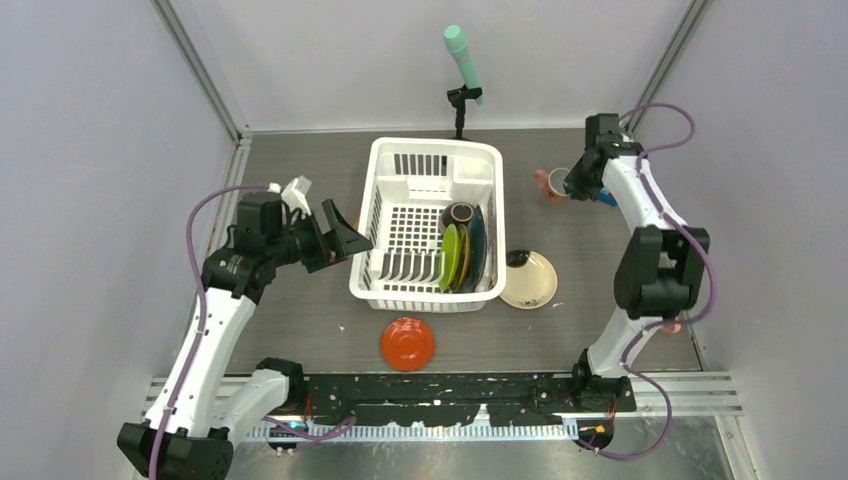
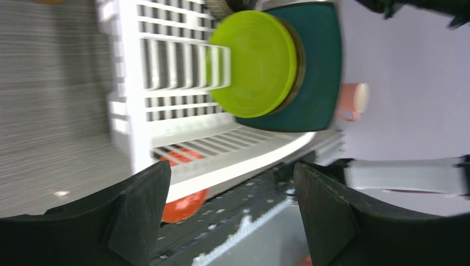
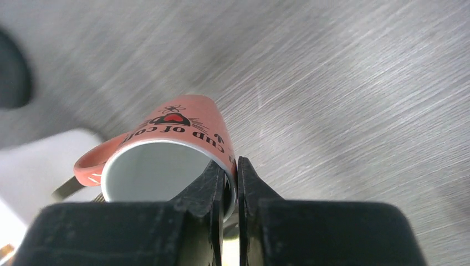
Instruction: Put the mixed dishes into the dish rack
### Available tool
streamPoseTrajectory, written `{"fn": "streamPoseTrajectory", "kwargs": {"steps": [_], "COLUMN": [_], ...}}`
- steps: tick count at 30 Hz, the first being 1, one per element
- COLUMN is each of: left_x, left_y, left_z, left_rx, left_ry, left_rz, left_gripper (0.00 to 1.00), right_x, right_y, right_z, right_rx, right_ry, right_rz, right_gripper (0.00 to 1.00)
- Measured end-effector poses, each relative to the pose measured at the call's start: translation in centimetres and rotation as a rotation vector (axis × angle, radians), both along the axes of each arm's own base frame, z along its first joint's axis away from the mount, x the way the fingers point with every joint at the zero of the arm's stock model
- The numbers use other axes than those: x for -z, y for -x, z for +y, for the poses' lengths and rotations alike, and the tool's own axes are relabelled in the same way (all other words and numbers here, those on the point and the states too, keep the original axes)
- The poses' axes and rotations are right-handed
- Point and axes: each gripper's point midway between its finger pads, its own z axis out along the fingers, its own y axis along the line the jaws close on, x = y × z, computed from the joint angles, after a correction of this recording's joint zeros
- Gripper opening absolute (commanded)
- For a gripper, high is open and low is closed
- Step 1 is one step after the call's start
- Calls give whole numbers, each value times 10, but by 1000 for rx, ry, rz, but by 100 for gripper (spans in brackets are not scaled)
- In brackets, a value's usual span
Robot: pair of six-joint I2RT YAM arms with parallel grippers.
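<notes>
From above, the dish rack (image 1: 372, 232) sits mid-table with a yellow-green plate (image 1: 451, 257), a dark teal plate (image 1: 479, 245) and a small brown bowl (image 1: 461, 213) already standing along its right side. A cream plate (image 1: 530, 280) lies just beside its right wall, and a red-orange dish (image 1: 407, 343) lies in front of it. The left gripper (image 1: 345, 235) hangs with jaws spread and empty, just outside the rack's left wall. The right gripper (image 1: 578, 183) is at the pink mug (image 1: 553, 181), out past the rack's far right corner. The left wrist camera confirms the parted fingers, looking over the rack's rim at the upright plates. The right wrist camera shows the jaws pinched on the mug's rim, one finger inside and one outside, mouth tipped toward the camera and handle off to one side. Whether the mug is clear of the table cannot be told. The rack lies to this gripper's left, so the carry should probably go that way over the right wall.
</notes>
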Motion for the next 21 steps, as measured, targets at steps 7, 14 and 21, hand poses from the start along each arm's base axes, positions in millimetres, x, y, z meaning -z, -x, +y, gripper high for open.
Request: {"fn": "streamPoseTrajectory", "kwargs": {"steps": [7, 14, 21], "left_x": [-33, -69, -112], "left_y": [-7, -14, -2], "left_z": [-40, -83, -146], "left_rx": [60, 112, 234], "left_ry": [258, 472, 694], "left_rz": [31, 66, 92], "left_gripper": [84, 78, 79], "right_x": [-133, -225, -219], "right_y": [17, 36, 73], "right_z": [34, 108, 204], "right_rx": [-188, -531, -906], "right_ry": [-102, -250, -404], "right_rz": [-408, -745, -784], "right_gripper": [0, 0, 0]}}
